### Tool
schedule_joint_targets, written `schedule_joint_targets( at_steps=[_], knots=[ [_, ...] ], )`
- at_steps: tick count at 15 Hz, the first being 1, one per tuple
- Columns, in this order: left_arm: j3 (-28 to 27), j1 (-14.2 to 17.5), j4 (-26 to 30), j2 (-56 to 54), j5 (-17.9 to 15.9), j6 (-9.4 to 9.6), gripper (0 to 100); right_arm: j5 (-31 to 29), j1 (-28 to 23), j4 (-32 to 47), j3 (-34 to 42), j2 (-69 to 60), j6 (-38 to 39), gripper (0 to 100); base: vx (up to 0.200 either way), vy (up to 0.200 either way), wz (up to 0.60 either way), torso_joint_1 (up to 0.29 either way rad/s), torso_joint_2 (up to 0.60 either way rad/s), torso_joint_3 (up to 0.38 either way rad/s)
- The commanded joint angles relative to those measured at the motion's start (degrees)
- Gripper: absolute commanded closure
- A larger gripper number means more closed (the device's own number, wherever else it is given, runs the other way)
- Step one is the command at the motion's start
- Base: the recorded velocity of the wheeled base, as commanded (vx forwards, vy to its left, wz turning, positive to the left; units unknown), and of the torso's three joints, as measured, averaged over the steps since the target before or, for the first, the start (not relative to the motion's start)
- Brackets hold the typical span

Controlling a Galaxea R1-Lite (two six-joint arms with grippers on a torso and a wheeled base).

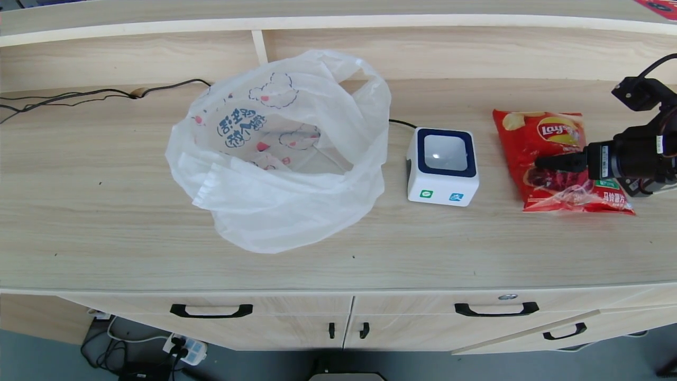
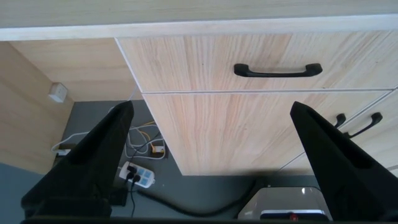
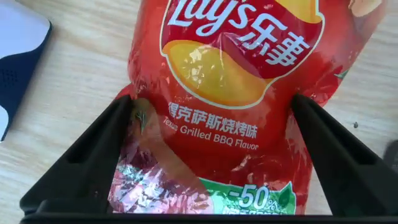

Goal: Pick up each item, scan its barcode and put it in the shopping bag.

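Our right gripper [image 3: 211,102] spreads wide astride the chip bag [image 1: 534,143] near the worktop's [image 1: 106,222] right edge; our left gripper [image 2: 211,104] gapes wide before the drawers [image 2: 186,62].

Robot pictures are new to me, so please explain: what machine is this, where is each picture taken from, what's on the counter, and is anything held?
This is a two-armed robot with a camera on its head and one on each wrist. The head view looks down on a counter holding an open bag, a scanner and chips. The right wrist view looks along the right claw, open astride the chips, which lie flat, not lifted. The left wrist view shows the left claw, open and empty, low before the drawers. Nothing is held.
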Motion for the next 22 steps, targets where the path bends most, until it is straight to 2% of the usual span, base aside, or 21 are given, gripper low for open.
schedule_joint_targets(
  at_steps=[1, 6, 10, 11, 14, 19, 22],
  knots=[
    [0.0, 0.0, -0.1, 0.1, 0.0, -0.01, 0, -0.3, 0.0, 0.0, 0.8, 0.9, -0.1, 0, 0.000, 0.000, 0.00, 0.000, 0.00, 0.000],
    [0.0, 0.0, -0.1, 0.1, 0.0, -0.01, 0, -0.6, 1.9, -0.4, 0.6, 2.3, -3.0, 0, 0.000, 0.000, 0.00, 0.000, 0.00, 0.000],
    [0.0, 0.0, 0.0, 0.1, 0.0, -0.01, 0, -3.8, 3.6, -1.3, -1.2, 4.1, -2.8, 0, 0.000, 0.000, 0.00, 0.000, 0.00, 0.000],
    [0.0, 0.0, -0.1, 0.1, 0.0, -0.01, 0, -3.8, 3.6, -1.3, -0.7, 4.2, -2.5, 100, 0.000, 0.000, 0.00, 0.000, 0.00, 0.000],
    [0.0, 0.0, -0.1, 0.1, 0.0, -0.10, 0, -3.8, 3.5, -2.2, 0.2, 3.8, -2.6, 100, 0.000, 0.000, 0.00, 0.000, 0.00, 0.000],
    [0.0, 0.0, -0.1, 0.1, 0.0, -0.10, 0, -3.9, 3.6, -9.9, 5.6, 2.4, -2.9, 100, 0.000, 0.000, 0.00, 0.000, 0.00, 0.000],
    [0.0, 0.0, -0.1, 0.1, 0.0, -0.10, 0, -3.9, 3.6, -10.4, 5.9, 2.4, -2.9, 100, 0.000, 0.000, 0.00, 0.000, 0.00, 0.000]
  ],
)
